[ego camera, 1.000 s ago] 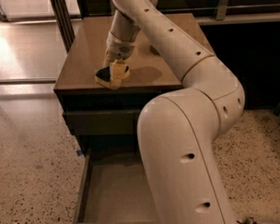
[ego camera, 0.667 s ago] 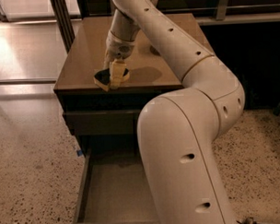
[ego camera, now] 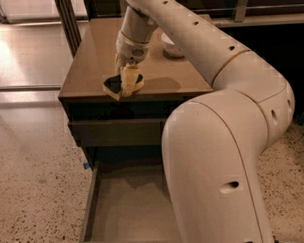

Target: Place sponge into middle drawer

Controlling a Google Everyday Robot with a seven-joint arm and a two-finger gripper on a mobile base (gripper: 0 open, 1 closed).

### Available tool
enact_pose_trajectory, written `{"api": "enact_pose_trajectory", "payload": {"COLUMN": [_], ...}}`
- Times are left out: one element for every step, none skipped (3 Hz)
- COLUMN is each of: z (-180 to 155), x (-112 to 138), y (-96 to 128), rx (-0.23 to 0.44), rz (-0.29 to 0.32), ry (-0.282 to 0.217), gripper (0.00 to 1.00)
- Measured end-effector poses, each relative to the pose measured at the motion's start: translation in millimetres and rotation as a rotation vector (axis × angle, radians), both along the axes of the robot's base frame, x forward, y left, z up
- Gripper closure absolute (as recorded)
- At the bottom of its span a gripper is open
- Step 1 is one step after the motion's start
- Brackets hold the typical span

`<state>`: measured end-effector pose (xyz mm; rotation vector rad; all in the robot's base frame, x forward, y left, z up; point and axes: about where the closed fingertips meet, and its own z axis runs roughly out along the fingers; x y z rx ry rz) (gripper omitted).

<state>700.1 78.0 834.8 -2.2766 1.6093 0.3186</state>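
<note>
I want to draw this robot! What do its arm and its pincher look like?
The arm is creamy white: fat, smooth, rounded tubes with small dark holes dotted along them and thin seams at the joints. No cables show. The gripper, down at the sponge by the front edge of the cabinet top, is a narrower, pale yellowish piece.

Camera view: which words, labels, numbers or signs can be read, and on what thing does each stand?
None: no readable text on the arm, cabinet, open drawer, sponge or bowl.
The gripper is at the sponge, near the cabinet top's front edge.
</note>
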Motion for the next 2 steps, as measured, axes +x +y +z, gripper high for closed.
{"api": "enact_pose_trajectory", "payload": {"z": [0.6, 19.6], "x": [-4.7, -34.2], "y": [-2.2, -21.1], "rx": [0.032, 0.095], "rz": [0.009, 0.009], "ry": [0.018, 0.034], "gripper": [1.0, 1.0]}}
